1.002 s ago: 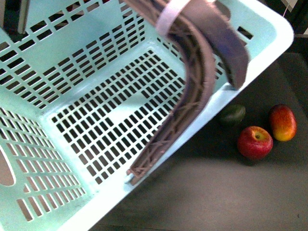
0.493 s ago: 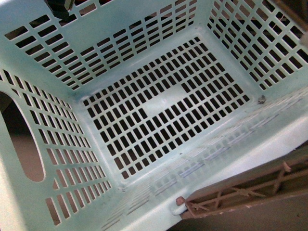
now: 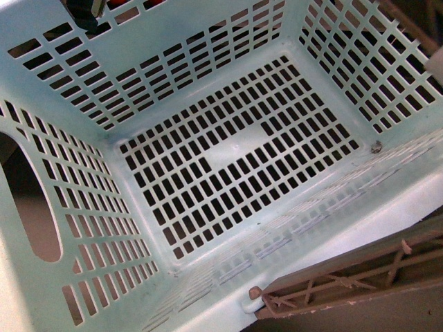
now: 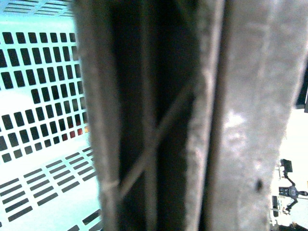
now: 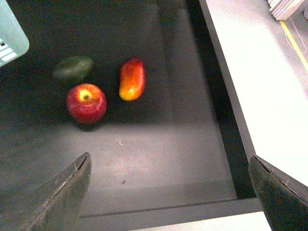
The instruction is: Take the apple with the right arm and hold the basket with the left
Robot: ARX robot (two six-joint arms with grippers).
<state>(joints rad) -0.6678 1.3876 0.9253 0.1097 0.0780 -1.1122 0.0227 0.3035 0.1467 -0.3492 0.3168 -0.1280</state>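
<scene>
The right arm's dark, wedge-fingered end effector (image 5: 169, 158) points downward, its two fingers (image 5: 67, 187) spread wide with nothing between them. The left arm's end effector cannot be made out (its wrist view is blurred).

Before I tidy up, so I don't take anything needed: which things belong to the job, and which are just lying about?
Job: apple; basket; its brown handle.
Lying about: red-orange elongated fruit; dark green fruit.

Dark table (image 5: 159, 144) carries apple (image 5: 86, 102), mango-like fruit (image 5: 132, 79), seemingly avocado (image 5: 73, 68).
</scene>
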